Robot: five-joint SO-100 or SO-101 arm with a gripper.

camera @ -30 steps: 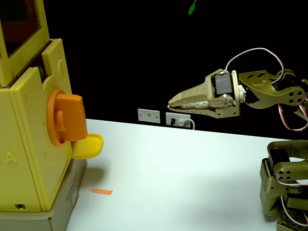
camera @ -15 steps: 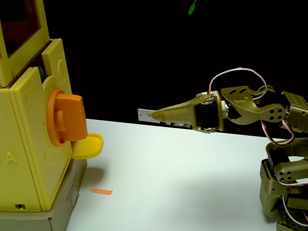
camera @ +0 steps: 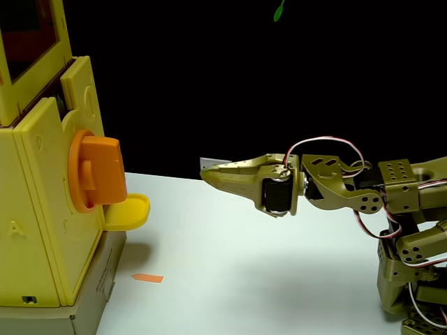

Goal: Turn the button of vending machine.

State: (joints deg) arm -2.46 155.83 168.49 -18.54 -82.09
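Observation:
The pale yellow vending machine stands at the left of the fixed view, with a dark orange-tinted window at its top. Its large orange button juts out to the right, the blocky bar standing upright. My olive-green gripper points left toward the button from mid-frame, at about the button's height and well apart from it. Its fingers lie together, shut, with nothing between them.
A pale yellow rounded tray sticks out under the button. A small orange marker lies on the white table. The machine rests on a cardboard box. The arm's base stands at the right edge.
The gripper has rolled about its axis, dropped lower and reached further left toward the button. The button and machine have not moved.

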